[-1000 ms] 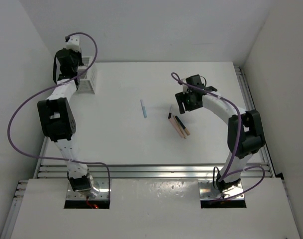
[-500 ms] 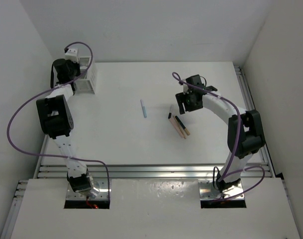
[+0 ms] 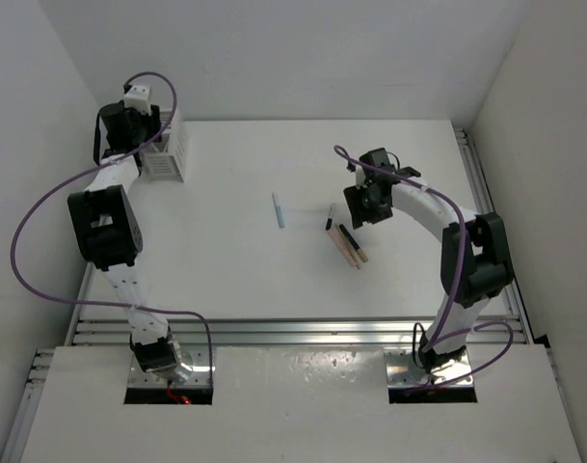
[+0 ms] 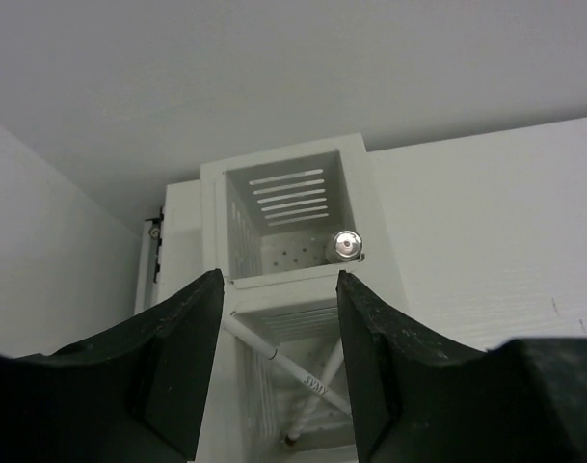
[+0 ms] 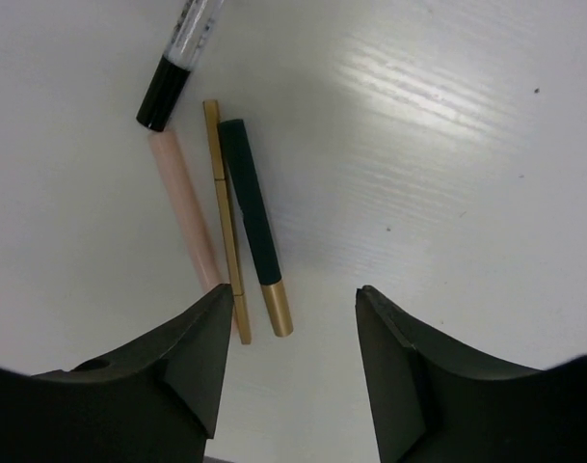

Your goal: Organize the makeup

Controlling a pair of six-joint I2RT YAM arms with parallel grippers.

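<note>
Nearest the arm bases, a small cluster of makeup lies on the counter (image 3: 226,270). It holds a peach-pink stick (image 5: 189,214), a thin gold stick (image 5: 226,217) and a dark stick with a gold end (image 5: 255,228), side by side and very close. A clear stick with a black cap (image 5: 175,69) lies just beyond them.

The right gripper (image 5: 293,299) hangs over the near end of this cluster with its fingers spread and nothing between them. The step in hand looks like picking one stick out.

To do that well, the dark stick seems the best choice, since bare counter lies along its outer side. The fingers should straddle its width near the middle and come straight down. The inner finger needs to slip into the narrow gap beside the gold stick, or both may lift or scatter.

Farther out, a light blue stick (image 3: 278,209) lies alone, well apart from the rest.

At the far left corner, the left gripper (image 4: 279,285) hovers above the white slatted box (image 4: 285,157), fingers spread and empty. A silver-topped stick (image 4: 346,244) stands in the box's far compartment. Thin white pencils (image 4: 298,371) lean crossed in the nearer one.
</note>
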